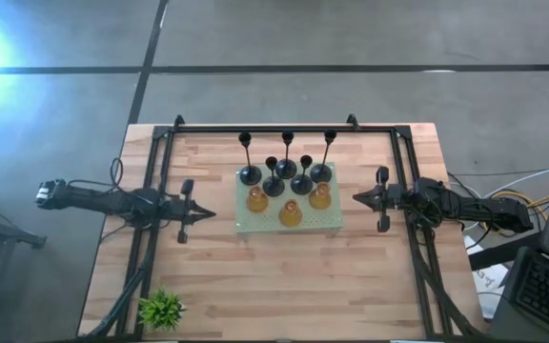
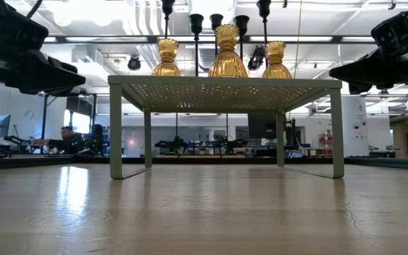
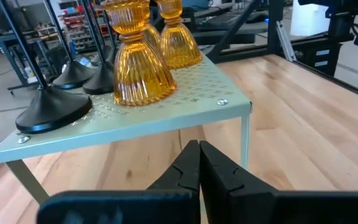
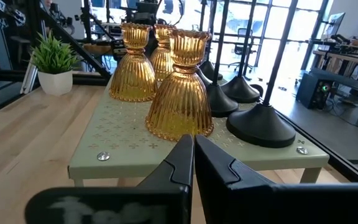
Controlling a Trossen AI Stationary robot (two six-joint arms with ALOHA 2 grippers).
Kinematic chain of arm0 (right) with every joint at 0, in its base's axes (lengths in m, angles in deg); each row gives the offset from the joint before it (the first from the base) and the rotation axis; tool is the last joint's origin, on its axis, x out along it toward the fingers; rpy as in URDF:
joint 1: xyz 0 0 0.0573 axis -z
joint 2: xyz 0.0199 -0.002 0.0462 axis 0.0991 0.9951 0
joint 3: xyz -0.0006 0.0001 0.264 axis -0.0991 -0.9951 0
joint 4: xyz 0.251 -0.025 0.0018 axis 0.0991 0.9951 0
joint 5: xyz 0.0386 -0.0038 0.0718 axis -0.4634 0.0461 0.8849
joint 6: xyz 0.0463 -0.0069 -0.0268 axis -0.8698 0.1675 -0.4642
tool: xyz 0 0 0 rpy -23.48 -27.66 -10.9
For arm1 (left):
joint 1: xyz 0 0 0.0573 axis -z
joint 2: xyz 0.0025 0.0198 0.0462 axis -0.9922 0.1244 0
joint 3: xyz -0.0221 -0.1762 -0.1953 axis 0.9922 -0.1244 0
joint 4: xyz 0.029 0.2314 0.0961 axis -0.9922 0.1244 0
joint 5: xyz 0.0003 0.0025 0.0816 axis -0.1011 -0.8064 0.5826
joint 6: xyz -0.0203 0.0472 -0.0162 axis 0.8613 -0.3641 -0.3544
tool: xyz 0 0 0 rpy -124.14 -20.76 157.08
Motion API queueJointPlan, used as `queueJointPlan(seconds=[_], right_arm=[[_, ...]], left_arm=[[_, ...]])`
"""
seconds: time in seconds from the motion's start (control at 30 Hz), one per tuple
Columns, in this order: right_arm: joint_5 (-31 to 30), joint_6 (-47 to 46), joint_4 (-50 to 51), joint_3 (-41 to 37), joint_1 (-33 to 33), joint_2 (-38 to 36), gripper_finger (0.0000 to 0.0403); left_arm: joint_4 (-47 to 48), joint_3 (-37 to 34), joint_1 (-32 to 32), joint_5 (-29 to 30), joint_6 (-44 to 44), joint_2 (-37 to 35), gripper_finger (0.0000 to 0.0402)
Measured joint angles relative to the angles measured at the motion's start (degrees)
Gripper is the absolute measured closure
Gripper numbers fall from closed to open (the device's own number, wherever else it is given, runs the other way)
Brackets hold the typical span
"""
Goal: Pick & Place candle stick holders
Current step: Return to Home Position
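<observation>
Three amber-gold glass holders [image 4: 179, 99] glowing on the shelf [image 4: 123, 142], ribbed all over in fine vertical flutes. Next to them, matte black holders [image 4: 261, 124], plain all over. The shelf itself: pale sage green, peppered with tiny cross-shaped cutouts. Beneath the shelf, a light wood worktop [image 1: 284, 276], streaky planks. Bright green plant [image 4: 53, 53], white pot [image 4: 56, 83].

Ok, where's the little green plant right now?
In the high view the plant stands at the lower-left corner of the table, on the robot's left, well apart from the shelf at the centre.
</observation>
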Motion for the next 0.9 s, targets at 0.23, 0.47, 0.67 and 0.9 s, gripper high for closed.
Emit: queueJointPlan(seconds=[0.23, 0.47, 0.67, 0.9], right_arm=[[0.0, 0.0, 0.0, 0.0, 0.0, 0.0, 0.0394], [-0.02, 0.0, 0.0, 0.0, 0.0, 0.0, 0.0394], [-0.02, 0.0, 0.01, 0.0, 0.01, 0.0, 0.0394], [-0.01, 0.0, 0.0, 0.0, 0.02, 0.0, 0.0394]], left_arm=[[-0.08, 0.08, 0.04, -0.18, 2.61, 0.0, 0.0383], [-0.2, 0.15, 0.04, -0.18, 2.78, 0.0, 0.0374], [-0.42, 0.17, 0.04, -0.18, 2.77, 0.0, 0.0374], [-0.48, 0.19, 0.04, -0.18, 2.76, 0.0, 0.0374]])
